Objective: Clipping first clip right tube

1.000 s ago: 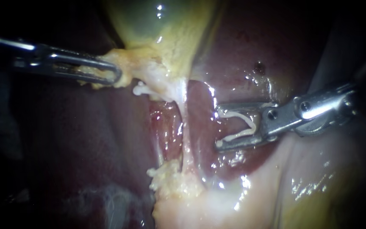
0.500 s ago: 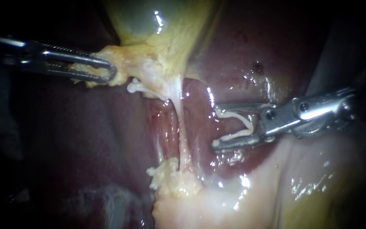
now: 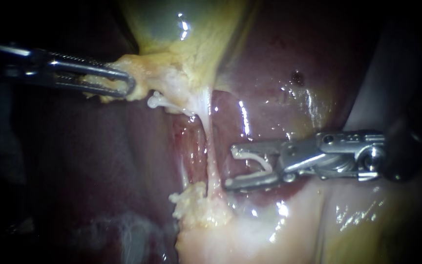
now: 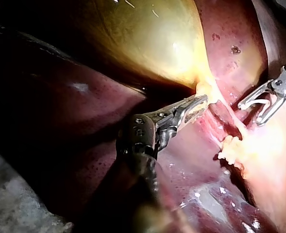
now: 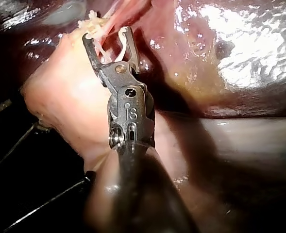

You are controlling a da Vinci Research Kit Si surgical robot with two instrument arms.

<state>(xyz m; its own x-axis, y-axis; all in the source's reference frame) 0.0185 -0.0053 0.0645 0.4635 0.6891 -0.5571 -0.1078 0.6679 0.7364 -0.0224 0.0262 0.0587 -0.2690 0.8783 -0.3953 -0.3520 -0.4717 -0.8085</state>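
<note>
A: Noticing the right instrument sliding in from 3 o'clock over the last 1 second, dipping slightly toward 8 o'clock, and now stopping just beside the tube.

B: Meaning what for the clipping?

A: Judging the approach as nearly finished. Jaws standing wide apart, holding the open white clip between them, not yet straddling the tube. Probably needing a further push toward 9 o'clock before squeezing.

B: And the left instrument?

A: Staying clamped on the pale tissue below the gallbladder, pulling toward 10 o'clock and keeping the tube stretched.

B: Describing the tube itself?

A: Running as 1 thin, pale, glistening strand from 12 toward 6 o'clock at the view's centre, crossing the dark red liver and ending in lumpy yellowish fat. Looking soft and slippery. Not managing to tell for certain which of 2 tubes.
</note>
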